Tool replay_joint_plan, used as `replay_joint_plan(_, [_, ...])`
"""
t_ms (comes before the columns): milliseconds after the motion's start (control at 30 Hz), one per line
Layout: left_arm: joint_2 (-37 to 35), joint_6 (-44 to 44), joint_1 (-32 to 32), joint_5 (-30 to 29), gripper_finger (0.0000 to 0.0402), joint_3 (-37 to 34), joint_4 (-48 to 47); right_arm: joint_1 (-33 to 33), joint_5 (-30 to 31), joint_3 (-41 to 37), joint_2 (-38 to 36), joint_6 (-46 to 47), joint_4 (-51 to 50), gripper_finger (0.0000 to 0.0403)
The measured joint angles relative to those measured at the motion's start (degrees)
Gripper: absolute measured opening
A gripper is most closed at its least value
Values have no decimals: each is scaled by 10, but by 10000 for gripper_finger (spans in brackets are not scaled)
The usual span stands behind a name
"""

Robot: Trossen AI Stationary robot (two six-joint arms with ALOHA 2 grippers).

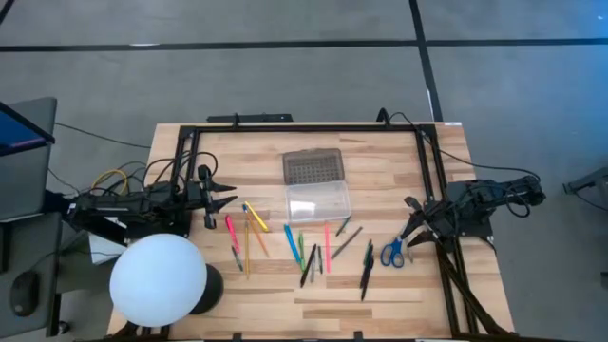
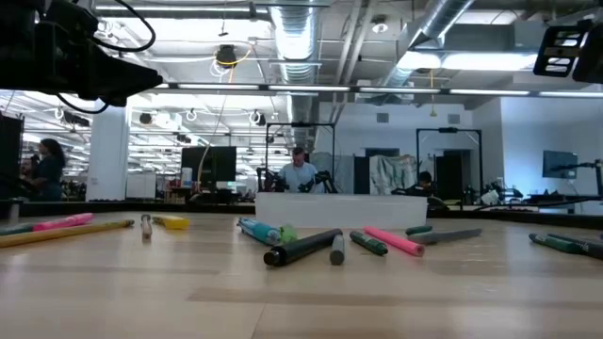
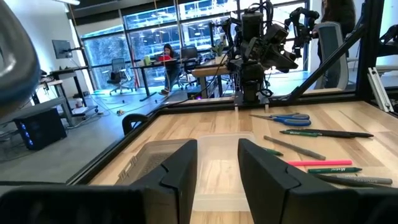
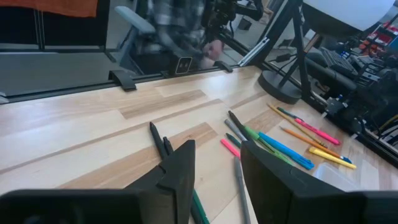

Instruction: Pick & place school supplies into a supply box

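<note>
None of the school supplies (image 1: 304, 249) boxed yet | we see left gripper (image 1: 220, 195) and right gripper (image 1: 414, 226) parted, empty | supply box (image 1: 316, 190) open between them, pens just beyond both jaws | step: first reach; next, descend on scissors (image 1: 392, 253) nearest right jaws.

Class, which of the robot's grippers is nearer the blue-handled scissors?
Right. The right gripper sits just beside the scissors; the left gripper is far across the table, beyond the pens.

No legible text on any pen, box or screen (markings too blurred)
</note>
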Motion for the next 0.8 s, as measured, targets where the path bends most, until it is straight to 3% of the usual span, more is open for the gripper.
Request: replay_joint_plan(800, [0,0,0,0,112,0,0,0,0,0,0,0,0,123])
